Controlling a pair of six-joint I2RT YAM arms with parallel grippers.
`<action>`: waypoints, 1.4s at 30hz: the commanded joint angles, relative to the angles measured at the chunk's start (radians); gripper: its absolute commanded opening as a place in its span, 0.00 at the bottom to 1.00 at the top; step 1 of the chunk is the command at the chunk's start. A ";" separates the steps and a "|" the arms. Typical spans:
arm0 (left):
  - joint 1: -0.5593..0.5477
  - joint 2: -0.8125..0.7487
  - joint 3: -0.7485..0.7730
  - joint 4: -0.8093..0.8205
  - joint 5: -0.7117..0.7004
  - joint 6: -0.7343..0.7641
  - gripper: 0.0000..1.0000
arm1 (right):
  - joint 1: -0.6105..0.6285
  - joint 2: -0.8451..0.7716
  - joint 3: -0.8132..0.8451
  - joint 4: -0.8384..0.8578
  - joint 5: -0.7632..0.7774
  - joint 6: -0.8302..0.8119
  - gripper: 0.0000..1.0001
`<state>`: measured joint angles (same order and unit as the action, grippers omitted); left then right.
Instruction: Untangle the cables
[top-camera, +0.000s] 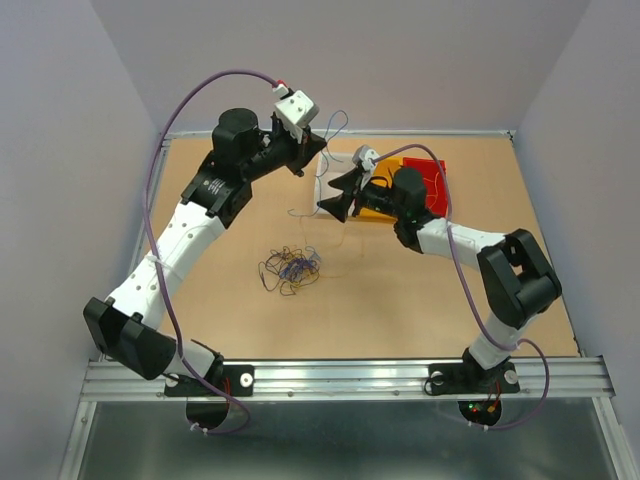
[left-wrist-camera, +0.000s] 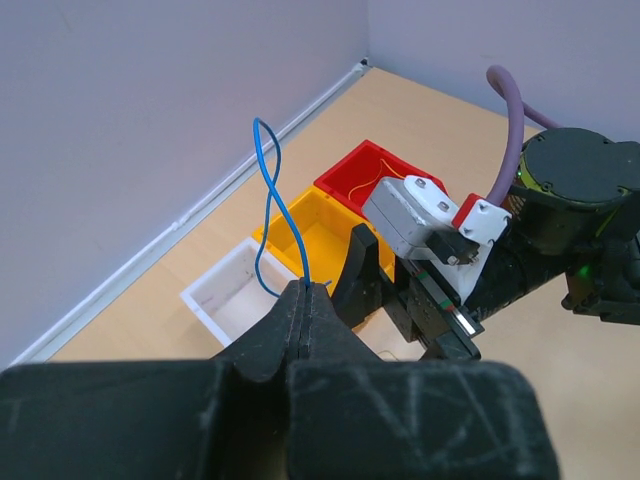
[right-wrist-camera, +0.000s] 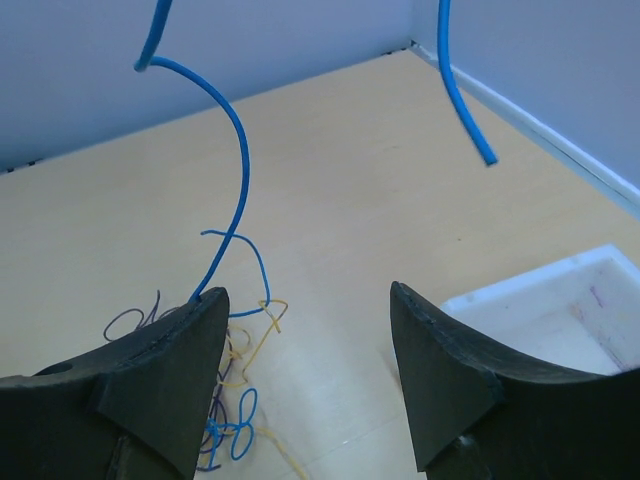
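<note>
A tangle of thin blue, dark and yellow-orange cables (top-camera: 290, 268) lies on the table in front of both arms and shows low in the right wrist view as the pile (right-wrist-camera: 232, 405). My left gripper (left-wrist-camera: 305, 287) is raised at the back, shut partway along one blue cable (left-wrist-camera: 271, 180), which curls upward from its tips. In the top view that left gripper (top-camera: 322, 143) hangs just beyond my right gripper (top-camera: 329, 197). The right gripper (right-wrist-camera: 305, 292) stands open with nothing between its fingers. A hanging blue cable (right-wrist-camera: 238, 170) runs down to its left fingertip (right-wrist-camera: 200, 310).
Three bins stand in a row at the back: white bin (left-wrist-camera: 212, 300), yellow bin (left-wrist-camera: 322, 232), red bin (left-wrist-camera: 352, 177). The right gripper hovers above the white bin's edge (right-wrist-camera: 520, 290). Walls close in the table at back and sides.
</note>
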<state>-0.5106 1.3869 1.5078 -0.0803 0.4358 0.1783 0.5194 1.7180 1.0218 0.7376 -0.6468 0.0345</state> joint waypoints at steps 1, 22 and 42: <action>-0.008 -0.008 0.063 0.020 0.004 -0.003 0.00 | 0.010 -0.081 -0.063 0.077 0.018 -0.002 0.71; -0.012 -0.035 0.052 0.025 -0.008 -0.007 0.00 | 0.011 -0.063 -0.005 -0.006 0.006 0.010 0.61; -0.012 -0.060 0.016 0.043 -0.112 0.006 0.00 | 0.034 -0.112 0.276 -0.774 0.310 0.091 0.01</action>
<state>-0.5179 1.3911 1.5085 -0.0902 0.3729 0.1787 0.5507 1.7187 1.1889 0.3370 -0.4950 0.0975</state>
